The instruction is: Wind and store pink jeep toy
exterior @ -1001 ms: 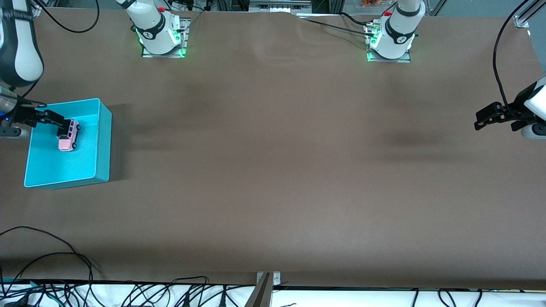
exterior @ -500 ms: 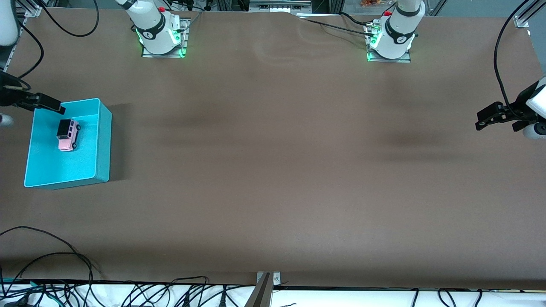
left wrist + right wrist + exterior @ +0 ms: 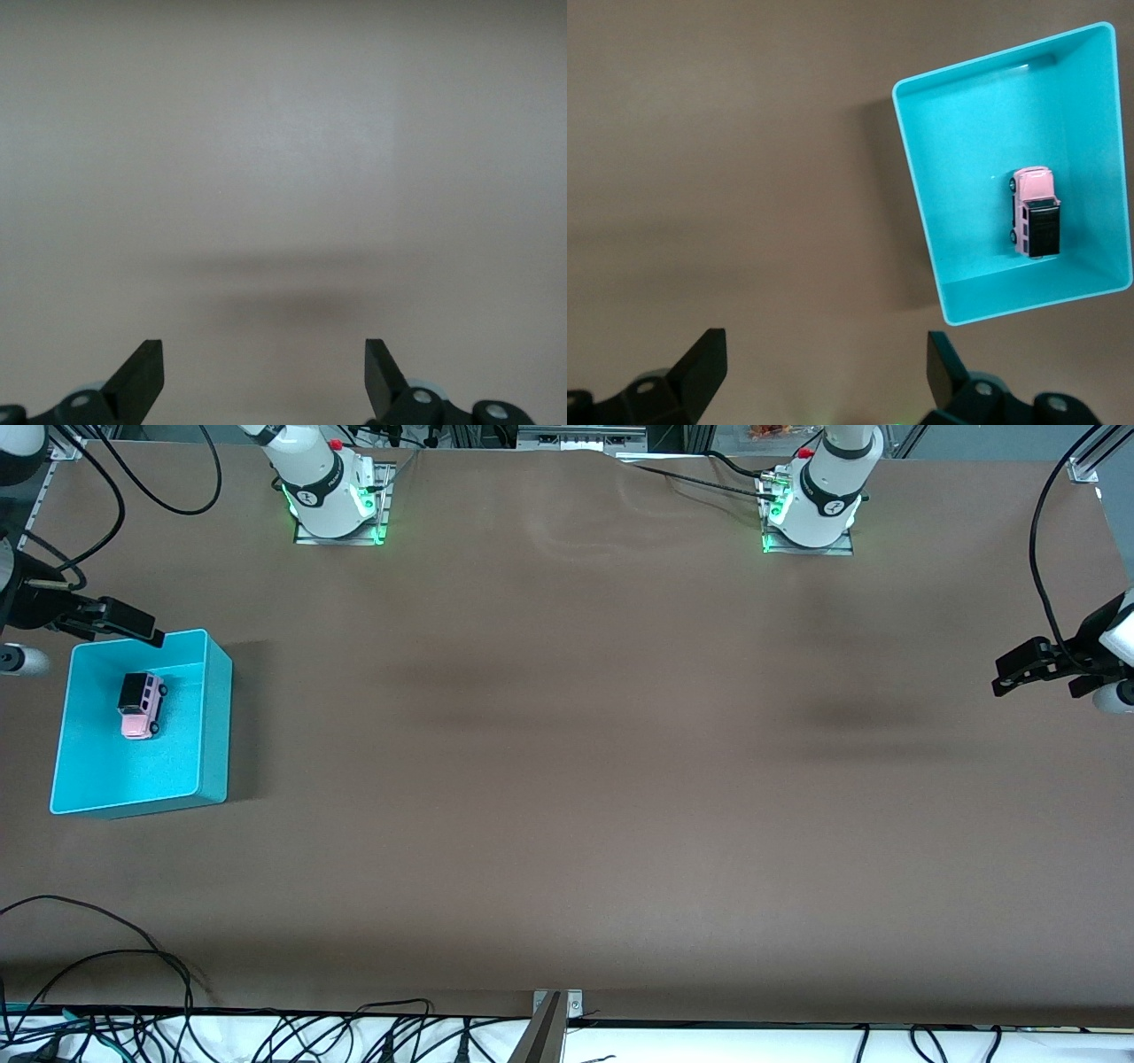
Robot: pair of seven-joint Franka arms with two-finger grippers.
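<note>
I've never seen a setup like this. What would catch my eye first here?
Probably the turquoise bin at the right arm's end of the brown table, with a pink jeep toy sitting inside it. The right gripper hangs open at the bin's corner, holding nothing. The left gripper waits open over the table's other end.

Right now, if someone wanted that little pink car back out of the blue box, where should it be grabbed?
Probably from straight above, pinching the pink car across its two long sides. It stands on its wheels on the floor of the blue box, clear of the walls, and those walls block any sideways approach.
</note>
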